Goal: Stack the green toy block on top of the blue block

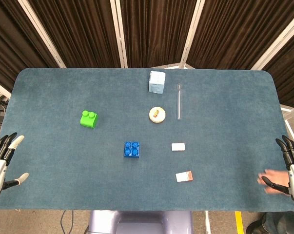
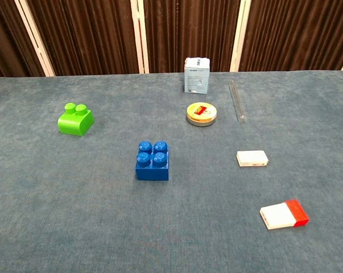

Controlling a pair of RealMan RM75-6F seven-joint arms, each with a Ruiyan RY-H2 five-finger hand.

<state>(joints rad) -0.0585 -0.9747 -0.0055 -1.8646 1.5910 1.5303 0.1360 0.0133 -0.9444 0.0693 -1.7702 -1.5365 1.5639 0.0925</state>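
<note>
The green toy block (image 1: pixel 88 118) (image 2: pixel 75 119), with two studs on top, sits on the left part of the blue-grey table (image 1: pixel 54 146). A square blue block (image 1: pixel 132 149) (image 2: pixel 152 161) with studs stands apart from it, nearer the front middle. My left hand (image 1: pixel 3 158) hangs at the table's left edge, fingers spread and holding nothing. At the right edge, my right hand (image 1: pixel 289 165) is also spread and holds nothing. Both hands are far from the blocks and show only in the head view.
A pale blue box (image 1: pixel 156 81) (image 2: pixel 196 74) stands at the back middle. A round tin (image 1: pixel 157 115) (image 2: pixel 201 114) and a clear tube (image 1: pixel 179 101) (image 2: pixel 237 100) lie near it. Front right lie a white eraser (image 1: pixel 178 146) (image 2: pixel 252 158) and a white-and-red piece (image 1: pixel 184 176) (image 2: pixel 284 214).
</note>
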